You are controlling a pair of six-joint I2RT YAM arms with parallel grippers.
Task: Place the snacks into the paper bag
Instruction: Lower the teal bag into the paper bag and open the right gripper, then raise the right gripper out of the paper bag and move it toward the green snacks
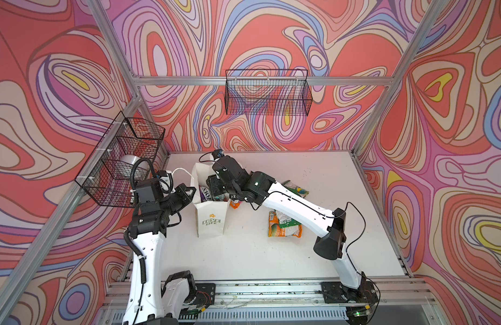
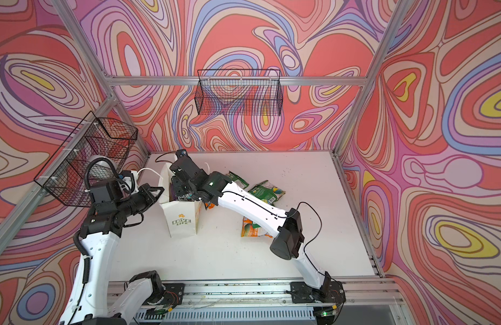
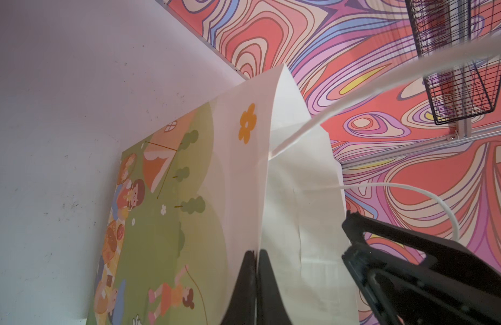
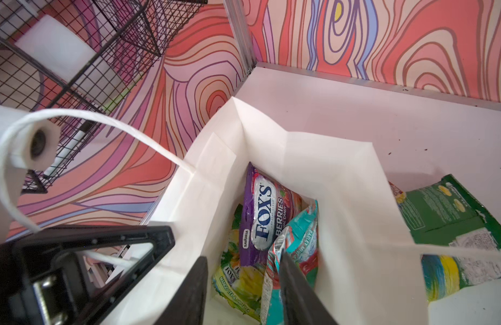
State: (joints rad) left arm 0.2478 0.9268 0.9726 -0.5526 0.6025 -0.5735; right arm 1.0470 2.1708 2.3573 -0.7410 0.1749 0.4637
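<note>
Left end effector (image 3: 256,253) was clamped shut on the rim of the paper bag (image 1: 211,222), upright on the table (image 1: 314,174). Right end effector (image 4: 242,257) hung over its mouth, jaws parted, teal packet (image 4: 297,244) loose below beside the purple packet (image 4: 262,213). Several snacks (image 1: 283,230) lay outside. Roughly halfway, I'd judge.

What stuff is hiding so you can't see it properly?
- Packets deep in the paper bag: in the right wrist view, the purple packet, teal packet and right gripper cover them; count unclear.
- Orange packet beside the bag: in a top view, mostly under the right arm.
- White object in the side wire basket: in a top view, mesh and cable hide what it is.
</note>
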